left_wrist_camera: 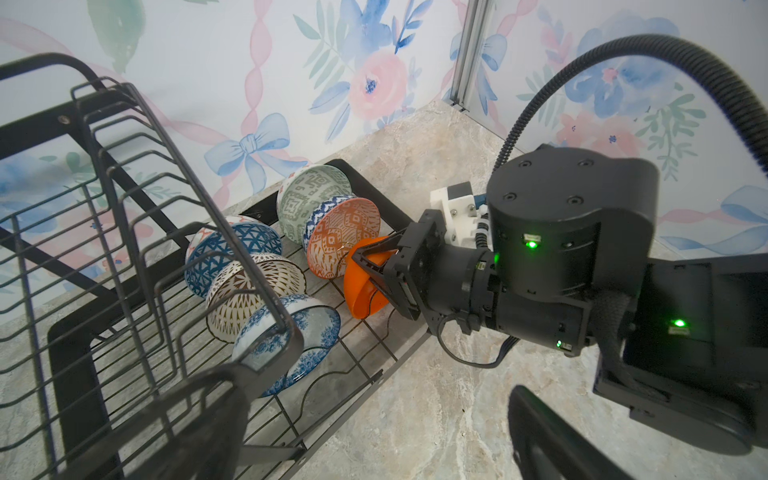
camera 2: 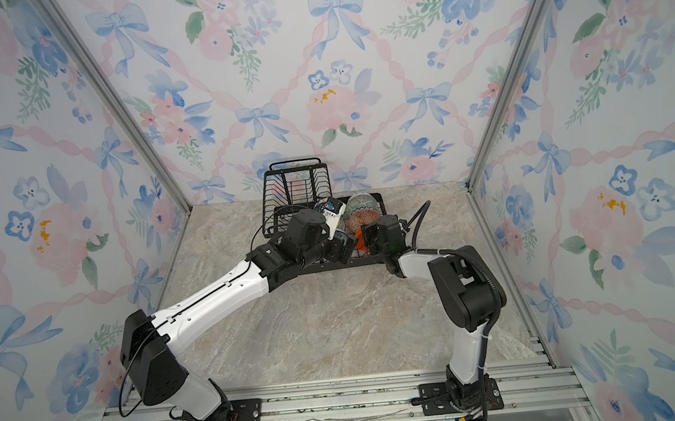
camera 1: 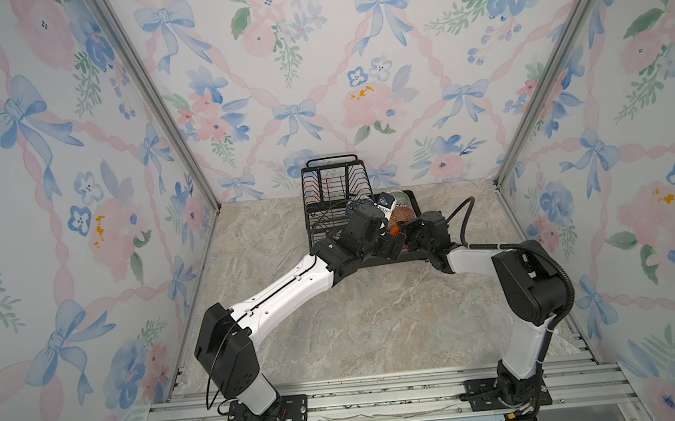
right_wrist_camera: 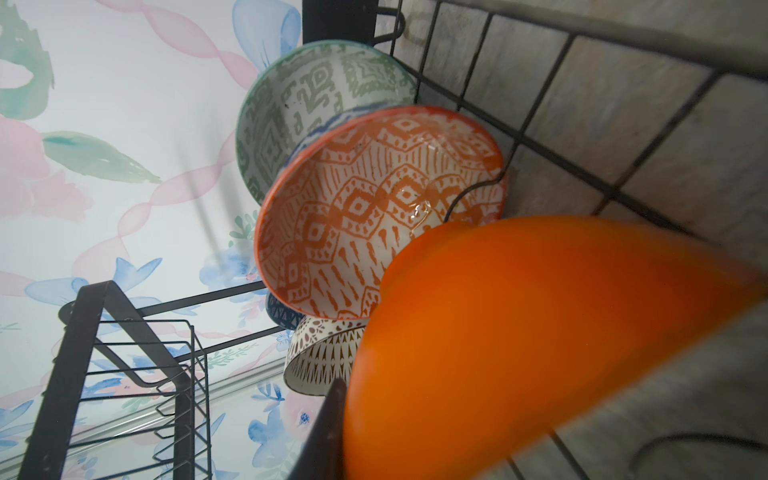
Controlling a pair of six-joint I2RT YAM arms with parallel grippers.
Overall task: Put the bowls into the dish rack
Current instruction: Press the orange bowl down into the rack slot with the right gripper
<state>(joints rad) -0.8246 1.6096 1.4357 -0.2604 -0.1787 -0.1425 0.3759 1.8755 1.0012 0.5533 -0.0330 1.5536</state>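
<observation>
Right tool (left_wrist_camera: pixel 365 270) straddles rim of plain orange bowl (left_wrist_camera: pixel 361 301) in dish rack (left_wrist_camera: pixel 68 353); I cannot tell grip. Left tool (left_wrist_camera: pixel 374 419) spread wide, empty.

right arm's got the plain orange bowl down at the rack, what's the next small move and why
Probably open the right gripper fully and draw it straight back. The plain orange bowl it pinches by the rim already stands on edge on the dish rack wires, next to the orange-white patterned bowl, so it looks placed; pulling back straight should avoid knocking it over.
</observation>
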